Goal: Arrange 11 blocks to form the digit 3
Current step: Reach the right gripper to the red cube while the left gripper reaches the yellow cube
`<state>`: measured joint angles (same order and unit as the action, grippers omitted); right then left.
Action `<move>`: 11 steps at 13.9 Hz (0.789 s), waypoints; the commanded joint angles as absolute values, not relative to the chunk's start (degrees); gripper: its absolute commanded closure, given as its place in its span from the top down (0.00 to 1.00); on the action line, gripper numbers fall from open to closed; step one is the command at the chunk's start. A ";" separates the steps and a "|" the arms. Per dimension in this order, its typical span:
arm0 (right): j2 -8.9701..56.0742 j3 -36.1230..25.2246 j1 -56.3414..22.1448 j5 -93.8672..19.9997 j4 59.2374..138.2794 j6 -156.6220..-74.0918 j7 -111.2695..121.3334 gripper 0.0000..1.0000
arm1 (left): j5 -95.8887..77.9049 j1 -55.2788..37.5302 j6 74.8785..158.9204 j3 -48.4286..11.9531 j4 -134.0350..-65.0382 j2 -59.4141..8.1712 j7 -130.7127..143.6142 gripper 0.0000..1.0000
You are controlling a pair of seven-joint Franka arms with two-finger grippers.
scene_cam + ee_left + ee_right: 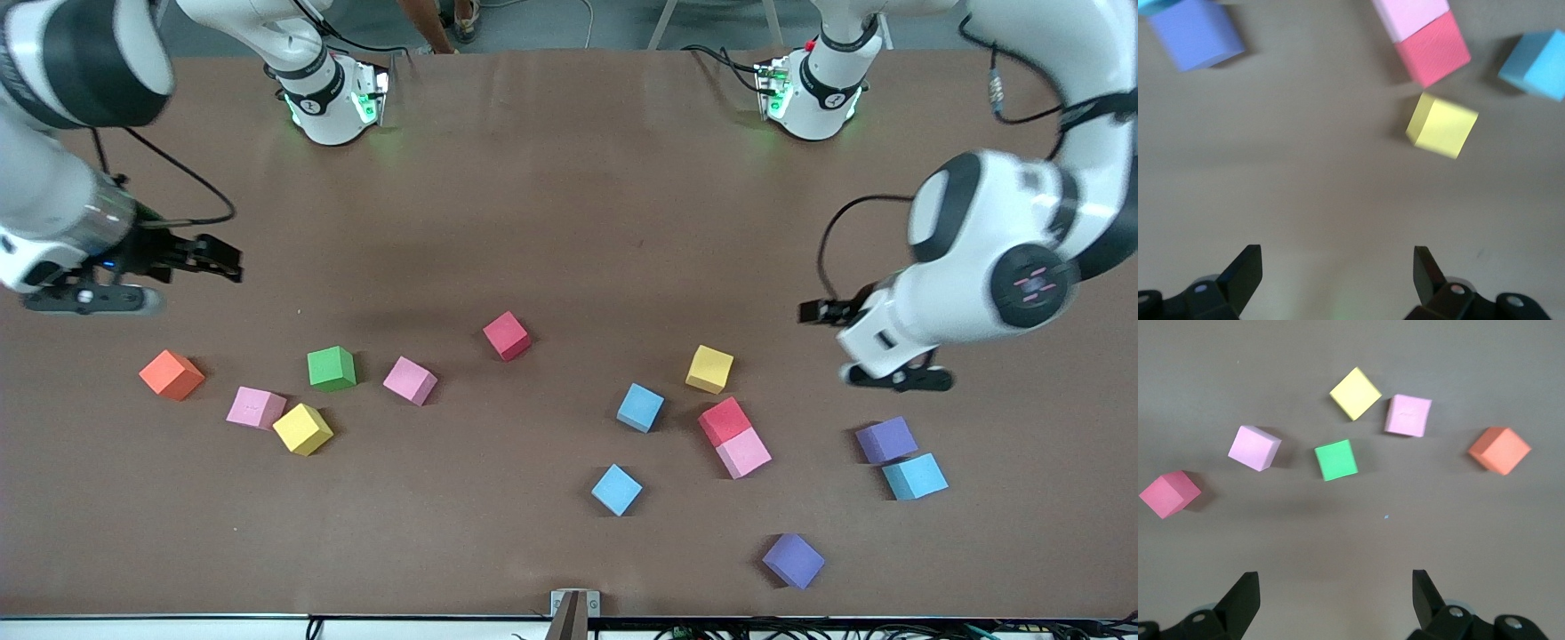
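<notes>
Step in hand: opening, no digit 3 formed yet. Blocks (pixel 506 335) lie scattered across camera-side half of table (pixel 569 178), mostly apart; only red-pink and purple-blue pairs touch. Cubes have no long axis; each turned at own angle.

Left gripper (pixel 1335 280) hovers over bare table near yellow block (pixel 1442 125), fingers apart, empty. Right gripper (pixel 1335 600) over bare table near green block (pixel 1335 459), fingers apart, empty.

Next move, judged: pick first block, square it up, start row

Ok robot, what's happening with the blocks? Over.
Left pincer open, empty, over bare table near yellow block. Right pincer open, empty, over bare table. Blocks scattered, no digit 3 yet. Nothing in the way.
</notes>
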<state>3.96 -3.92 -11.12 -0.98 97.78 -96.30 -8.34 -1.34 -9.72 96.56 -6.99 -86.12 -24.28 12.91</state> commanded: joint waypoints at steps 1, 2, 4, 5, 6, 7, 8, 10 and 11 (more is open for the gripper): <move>6.84 -4.22 -14.83 -0.53 100.28 -98.61 -17.18 1.00 | -1.41 -13.08 102.62 -6.86 -85.52 -28.98 18.61 1.00; 8.42 -4.22 -16.85 -0.61 100.28 -99.40 -22.10 1.00 | -1.41 -14.40 105.35 -6.86 -86.13 -30.40 19.94 1.00; 12.11 -4.13 -21.51 -0.79 100.20 -101.85 -33.00 1.00 | -0.97 -16.34 111.86 -6.68 -88.06 -32.68 21.53 1.00; 14.22 -4.13 -23.53 -1.66 100.20 -103.26 -37.57 1.00 | 0.51 -16.96 114.06 -6.77 -88.76 -33.30 22.14 1.00; 16.07 -4.13 -25.12 -3.06 100.20 -104.92 -41.36 1.00 | 1.75 -17.31 116.61 -6.77 -88.86 -34.79 23.11 1.00; 18.09 -4.13 -26.70 -5.08 100.11 -106.51 -44.88 1.00 | 2.54 -18.10 118.98 -6.77 -88.86 -36.11 24.25 1.00; 19.76 -4.13 -28.20 -7.01 100.11 -108.00 -47.26 1.00 | 2.81 -18.71 121.27 -6.68 -88.86 -37.43 25.30 1.00; 24.50 -4.13 -30.93 -9.40 99.76 -112.30 -52.62 1.00 | 4.64 -19.51 123.13 -6.77 -89.03 -38.58 26.54 1.00; 26.44 -4.13 -31.98 -10.62 99.58 -115.37 -56.74 1.00 | 5.09 -19.60 123.66 -6.77 -89.03 -38.76 26.54 1.00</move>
